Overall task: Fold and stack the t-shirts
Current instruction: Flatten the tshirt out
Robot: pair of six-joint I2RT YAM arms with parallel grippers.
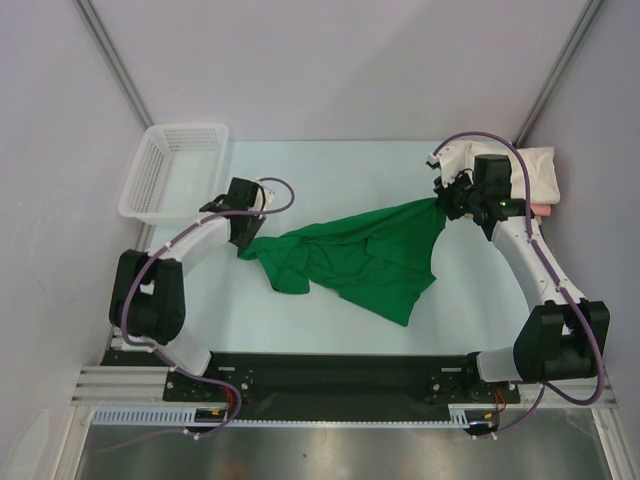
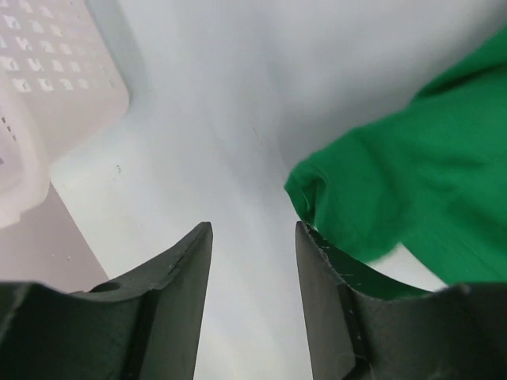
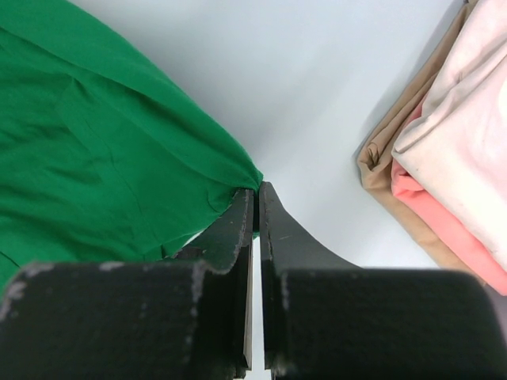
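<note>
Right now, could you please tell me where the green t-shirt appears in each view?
Top external: the green t-shirt lies at centre, between the two arms.
Left wrist: right side, beside the open left end effector.
Right wrist: left half, its corner pinched in the right end effector.
Shared landmark: the pale table, seen in all three.

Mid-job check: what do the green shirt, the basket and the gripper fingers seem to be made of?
The green shirt looks like soft, matte knit cloth, perhaps cotton: it drapes and creases loosely. The basket looks like white moulded plastic, faintly glossy: a rigid grid of holes. The fingers look like hard black matte plastic, though that is uncertain: pale scuffs along their edges.
</note>
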